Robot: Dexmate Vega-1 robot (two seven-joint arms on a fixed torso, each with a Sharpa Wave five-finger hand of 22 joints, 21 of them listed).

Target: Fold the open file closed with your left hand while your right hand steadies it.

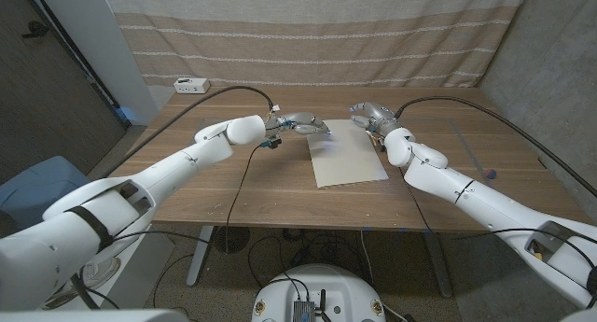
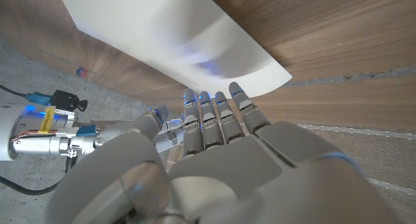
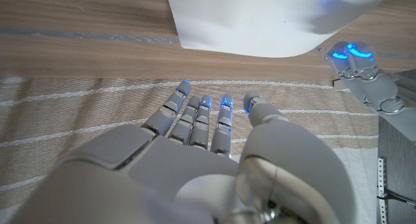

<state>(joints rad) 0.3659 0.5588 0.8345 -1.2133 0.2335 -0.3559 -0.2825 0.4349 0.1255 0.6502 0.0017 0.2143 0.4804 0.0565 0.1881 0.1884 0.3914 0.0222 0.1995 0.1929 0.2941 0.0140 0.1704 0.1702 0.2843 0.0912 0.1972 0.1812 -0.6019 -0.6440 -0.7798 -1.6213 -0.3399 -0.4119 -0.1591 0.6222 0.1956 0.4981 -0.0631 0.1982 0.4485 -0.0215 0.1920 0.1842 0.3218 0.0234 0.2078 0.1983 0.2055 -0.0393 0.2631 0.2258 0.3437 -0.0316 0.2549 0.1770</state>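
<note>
The white file [image 1: 350, 159] lies on the wooden table [image 1: 233, 187] as one pale rectangle, slightly right of the middle. My left hand [image 1: 303, 124] is at its far left corner with fingers stretched out straight, holding nothing. In the left wrist view those fingers [image 2: 218, 117] point at the file's curved, slightly raised edge [image 2: 195, 49]; whether they touch it I cannot tell. My right hand [image 1: 371, 117] is at the far right corner, fingers [image 3: 198, 117] spread and extended just beyond the file's far edge [image 3: 260, 19]. The left hand's lit fingertips [image 3: 357, 58] show beside the file.
A white box [image 1: 191, 84] sits at the table's far left corner by the striped curtain [image 1: 317, 42]. Black cables [image 1: 238, 187] run from both wrists across the table. Small blue marks [image 1: 490, 173] lie on the right side.
</note>
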